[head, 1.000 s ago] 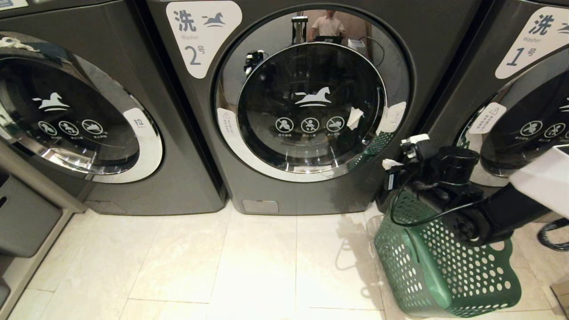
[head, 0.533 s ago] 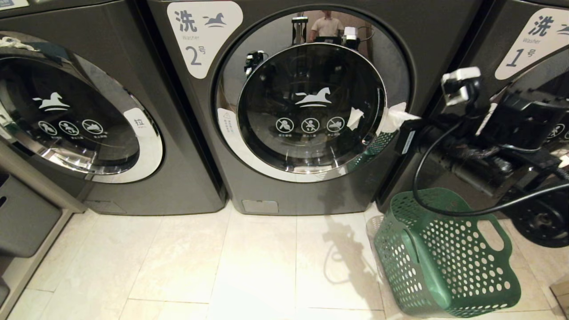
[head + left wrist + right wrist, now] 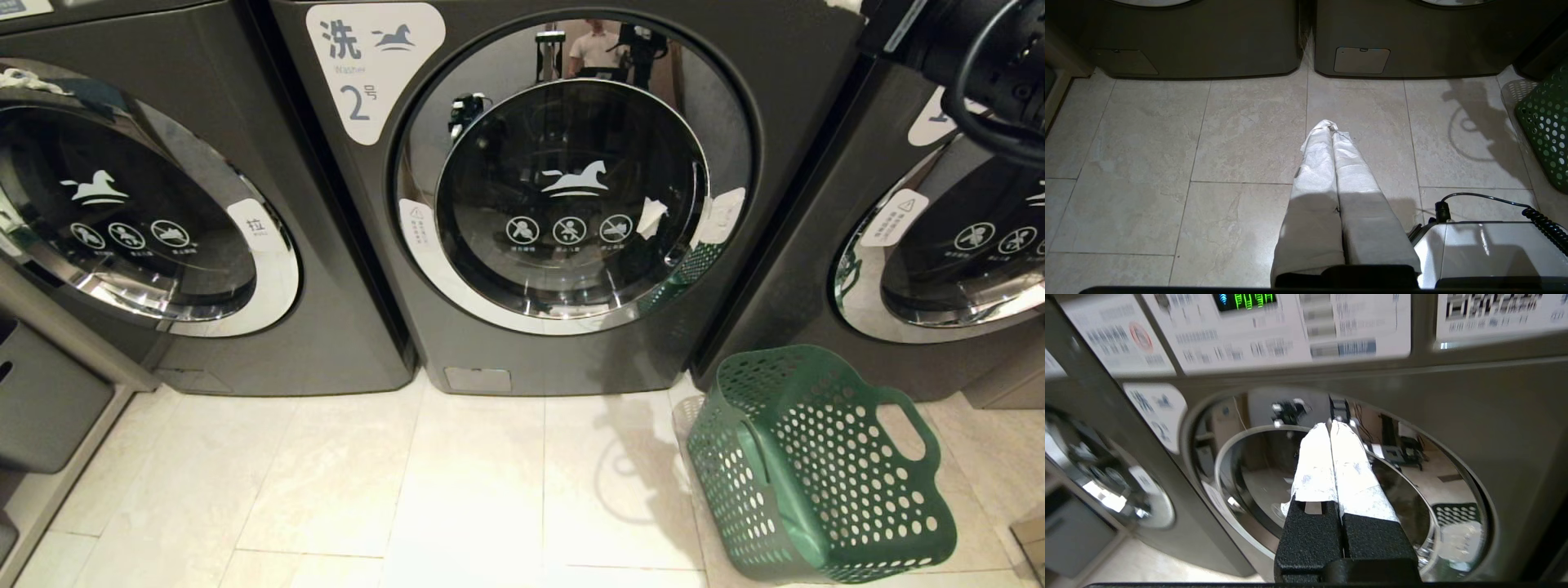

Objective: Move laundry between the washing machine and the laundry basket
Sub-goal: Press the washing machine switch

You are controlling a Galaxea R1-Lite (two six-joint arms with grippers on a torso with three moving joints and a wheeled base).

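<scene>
Pale floor tiles (image 3: 457, 490) are lying in front of three dark grey machines standing side by side. The washing machine (image 3: 784, 73) in the middle is wearing a white label (image 3: 371, 65) with a big 2 on it. Its round door (image 3: 571, 175) with the shiny chrome rim is sitting closed, and a white horse picture is showing on the dark glass. No clothes are showing in any picture, so I cannot tell where the laundry is.

The laundry basket (image 3: 824, 482) is sitting on the floor near the bottom right corner of machine 2, in front of the gap between that machine and the machine marked 1 (image 3: 939, 245). The basket is dark green with round holes all over, and it is leaning a little. It is looking empty from the head view.

The right gripper (image 3: 1331, 426) is hanging up high in front of machine 2's door. Its two white-wrapped fingers (image 3: 1312, 465) are pressing together, and they are holding nothing. In the head view only a black part of the right arm (image 3: 963, 41) is peeking in at the top right corner.

The left gripper (image 3: 1329, 124) is pointing down over the floor tiles, well away from the machines. Its white-wrapped fingers (image 3: 1355, 163) are pressing together too, with nothing between them.
</scene>
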